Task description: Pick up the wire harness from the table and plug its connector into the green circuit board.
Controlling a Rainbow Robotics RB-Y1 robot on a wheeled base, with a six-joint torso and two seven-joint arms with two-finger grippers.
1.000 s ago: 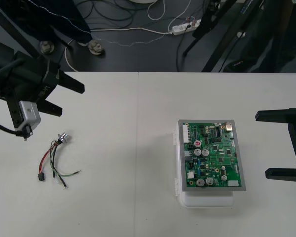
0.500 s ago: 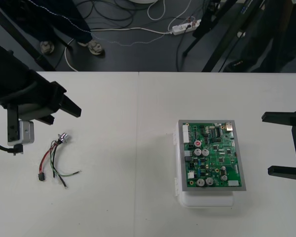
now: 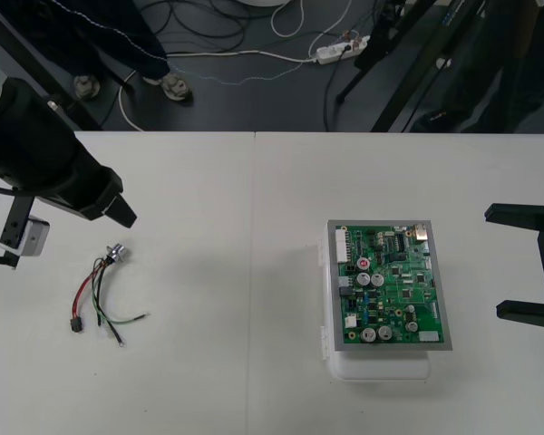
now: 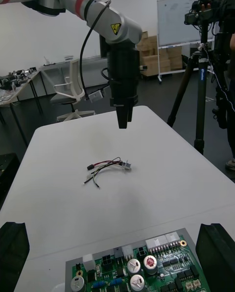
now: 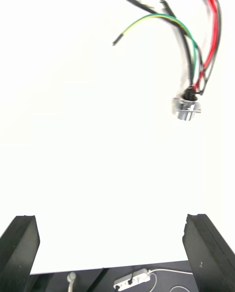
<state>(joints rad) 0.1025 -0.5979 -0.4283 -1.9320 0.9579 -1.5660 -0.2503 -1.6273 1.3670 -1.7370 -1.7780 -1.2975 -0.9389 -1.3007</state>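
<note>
**Status: left pincer [image 3: 118,207] wide above the harness [image 3: 100,290], which lies loose on the tabletop [image 3: 236,227]**

1. Left pincer. I read it as wide. In the left wrist view its two black fingers [image 5: 22,245] stand at the bottom corners with bare tabletop between them. In the front view it hangs over the left part of the tabletop, apart from the harness. The right wrist view shows it pointing straight down.

2. Harness. In the front view it lies flat on the tabletop at 6 o'clock from the left pincer's tip. The round metal socket [image 3: 118,254] is the part nearest the pincer. From the socket, the red and black wires [image 3: 89,288] run toward 7 o'clock and end at the small black plug [image 3: 75,324]. Two loose wire ends splay toward 5 o'clock.

3. Board. The green circuit board [image 3: 390,285] sits on its white base [image 3: 381,367] at 3 o'clock from the harness, well apart from it. The plug rests on the tabletop, not in the board.

4. Right pincer [image 3: 495,263]. It waits at 3 o'clock from the board, at the right edge of the tabletop. I read it as wide, since its fingers stand far apart with bare tabletop between them.
</note>
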